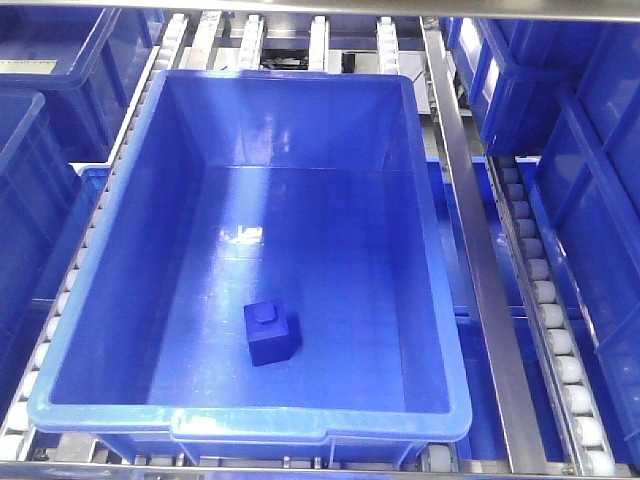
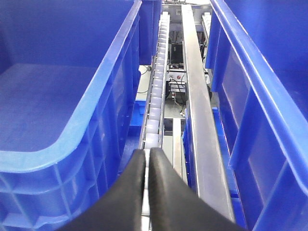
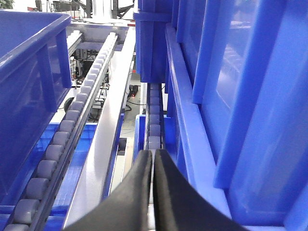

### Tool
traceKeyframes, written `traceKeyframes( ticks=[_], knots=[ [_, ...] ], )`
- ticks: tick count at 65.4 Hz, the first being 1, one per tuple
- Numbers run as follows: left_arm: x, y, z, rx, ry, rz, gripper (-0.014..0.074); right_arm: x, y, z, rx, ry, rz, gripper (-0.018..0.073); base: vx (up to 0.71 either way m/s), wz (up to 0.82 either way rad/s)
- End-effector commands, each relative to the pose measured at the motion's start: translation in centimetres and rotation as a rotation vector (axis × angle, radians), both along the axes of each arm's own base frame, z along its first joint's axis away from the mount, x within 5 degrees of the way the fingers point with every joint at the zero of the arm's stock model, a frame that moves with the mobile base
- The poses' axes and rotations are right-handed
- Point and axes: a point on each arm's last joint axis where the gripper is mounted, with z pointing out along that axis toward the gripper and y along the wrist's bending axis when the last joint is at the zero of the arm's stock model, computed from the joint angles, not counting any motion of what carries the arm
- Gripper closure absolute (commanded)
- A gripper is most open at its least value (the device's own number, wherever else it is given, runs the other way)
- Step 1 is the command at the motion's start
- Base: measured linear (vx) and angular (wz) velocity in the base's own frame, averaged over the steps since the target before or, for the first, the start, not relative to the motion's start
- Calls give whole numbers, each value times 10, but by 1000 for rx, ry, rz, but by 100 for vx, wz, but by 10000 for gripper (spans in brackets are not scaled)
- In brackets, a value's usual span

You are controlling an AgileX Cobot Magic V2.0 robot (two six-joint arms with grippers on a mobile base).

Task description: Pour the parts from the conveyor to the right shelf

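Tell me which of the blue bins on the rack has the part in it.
The centre bin, the one seen whole in the front view. The small blue studded block sits on its floor near the front wall. The neighbouring bins show only in part, no block visible.

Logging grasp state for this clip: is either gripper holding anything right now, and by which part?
Nothing is held. The left gripper and right gripper are both shut on nothing; the blue block lies loose in the bin.

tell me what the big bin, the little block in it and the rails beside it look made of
Bin: apparently moulded plastic, glossy blue; light glares on its floor and its rim is rounded.
Block: likely hard plastic, darker blue, with one moulded round stud on top.
Rails: white rollers, probably plastic, set in bare metal channels with a dull silver sheen.
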Motion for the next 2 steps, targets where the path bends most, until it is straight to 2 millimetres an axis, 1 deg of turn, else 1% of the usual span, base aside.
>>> traceKeyframes(
  ticks=[1, 2],
  knots=[
    [-1, -1, 14, -8, -105, -7, 603, 0, 1, 5, -27, -81, 4, 564, 0, 0],
    [-1, -1, 14, -8, -105, -7, 603, 0, 1, 5, -27, -81, 4, 564, 0, 0]
  ],
)
